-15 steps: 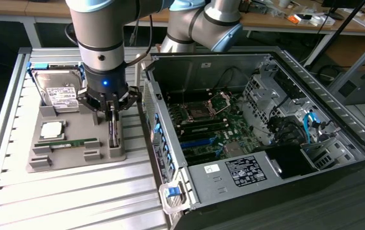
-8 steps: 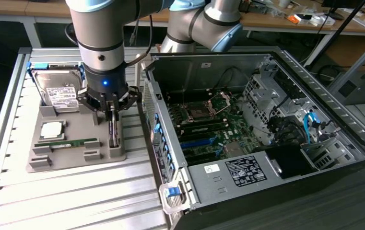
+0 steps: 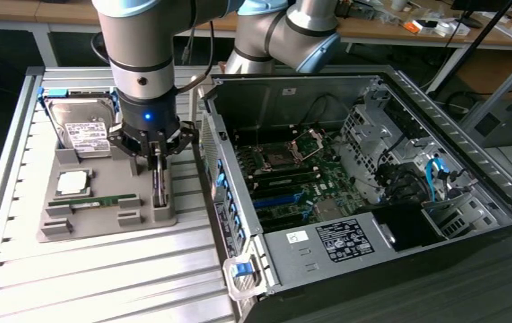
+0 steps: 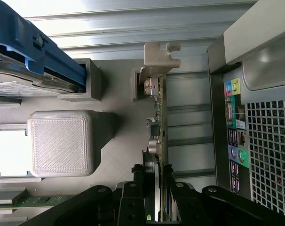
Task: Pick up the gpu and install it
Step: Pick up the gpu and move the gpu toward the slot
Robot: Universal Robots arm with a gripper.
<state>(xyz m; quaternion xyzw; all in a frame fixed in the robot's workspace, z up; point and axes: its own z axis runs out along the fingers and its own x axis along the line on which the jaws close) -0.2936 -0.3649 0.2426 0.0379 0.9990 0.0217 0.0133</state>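
Claw (image 3: 157, 156) clamped on the thin gpu (image 3: 158, 185), card standing on edge in a matte grey plastic tray (image 3: 94, 219), slatted aluminium worktop (image 3: 103, 282), open metal computer case (image 3: 274, 101) just beside, narrow gap between

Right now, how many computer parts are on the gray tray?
4: hard drive at the far end, processor chip and memory stick nearer, gpu standing on edge along the exterior view's right side.

In the wrist view, black gripper fingers (image 4: 137, 193) hide the near end of the thin green circuit card (image 4: 160, 117). The silver hard drive in a blue frame (image 4: 18, 87) is cut off by the view's edge.
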